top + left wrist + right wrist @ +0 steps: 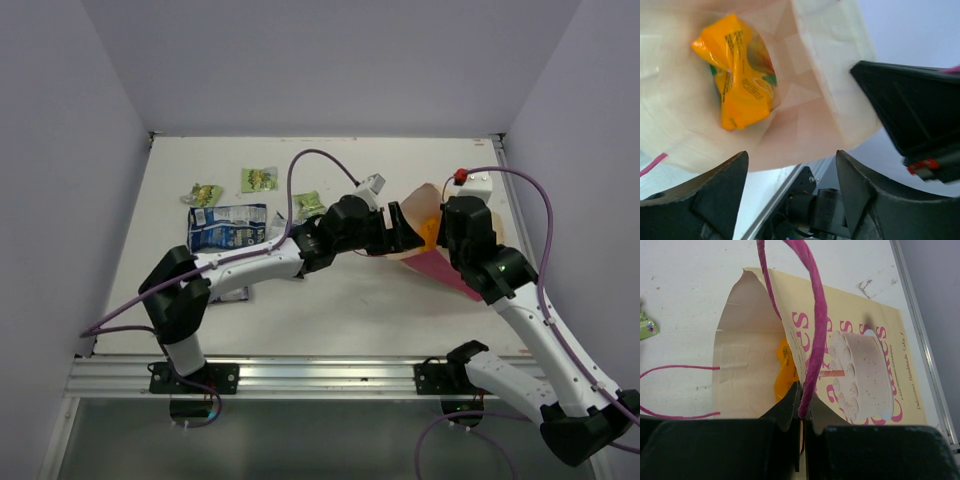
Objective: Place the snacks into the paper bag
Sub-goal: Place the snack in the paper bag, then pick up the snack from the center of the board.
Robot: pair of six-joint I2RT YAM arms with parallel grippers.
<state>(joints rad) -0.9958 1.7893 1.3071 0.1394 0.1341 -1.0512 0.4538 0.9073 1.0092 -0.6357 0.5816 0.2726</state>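
The step in hand is loading the first packet. The large orange packet [742,80] lies inside the paper bag [850,305], which rests on its side toward the far right corner of the table [350,310] with its mouth facing left. The left gripper [791,160] sits at that mouth with its jaws standing wide apart and nothing between them, so this drop looks done. The right gripper [802,400] is pinched tight on the upper paper rim, lifting the top wall so the mouth gapes. The other snacks wait near the far left of the table: a dark blue packet [228,228] and three small green wrapped snacks [258,179] just beyond it. The purple one I cannot make out. Next, I judge, the left arm must back out of the mouth without dragging the paper, cross to that cluster and pick a flat packet off the table, while the right grip keeps the bag open. The bag is thin cream paper, creased and soft, easily collapsed, with a printed cake on its front. The handle is a slim, limp cord. The orange packet is glossy, crinkled film, slightly pillowed. The blue packet looks flat and slick, so low that a pinch at its edge seems likeliest to hold.
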